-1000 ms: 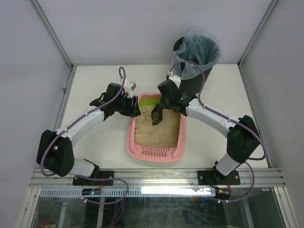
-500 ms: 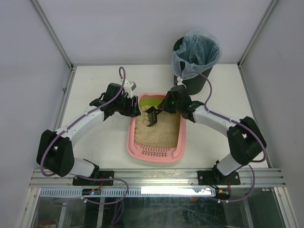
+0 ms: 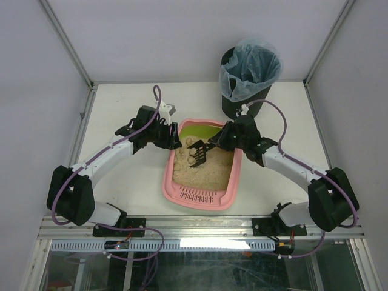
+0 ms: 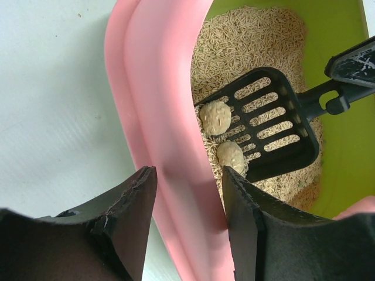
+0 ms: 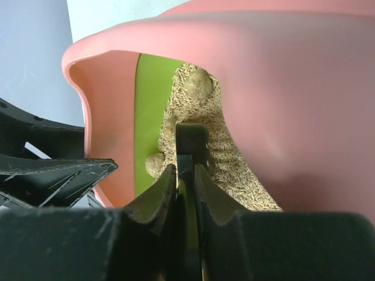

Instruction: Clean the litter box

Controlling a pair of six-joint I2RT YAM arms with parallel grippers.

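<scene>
The pink litter box (image 3: pixel 197 195) lies mid-table, its lime-green end away from the arms, with beige litter inside. My left gripper (image 3: pixel 173 140) is half open around the box's left rim (image 4: pixel 158 88), one finger on each side of it (image 4: pixel 188 178). My right gripper (image 3: pixel 225 140) is shut on the handle (image 5: pixel 191 140) of a black slotted scoop (image 3: pixel 199 153). The scoop head (image 4: pixel 275 126) rests on the litter by the left wall. Two round beige clumps (image 4: pixel 215 117) (image 4: pixel 230 155) sit at its front edge, against the pink wall.
A black round bin (image 3: pixel 248 76) with a bluish bag stands at the back right, behind the right arm. Metal frame posts and white walls close in the table on both sides. The box's slotted rim (image 3: pixel 199 194) faces the arm bases.
The right arm has swung away from the bin and dropped lower, bringing the scoop down flatter onto the litter and slightly nearer. The left arm has barely moved, and the box has shifted slightly right.
</scene>
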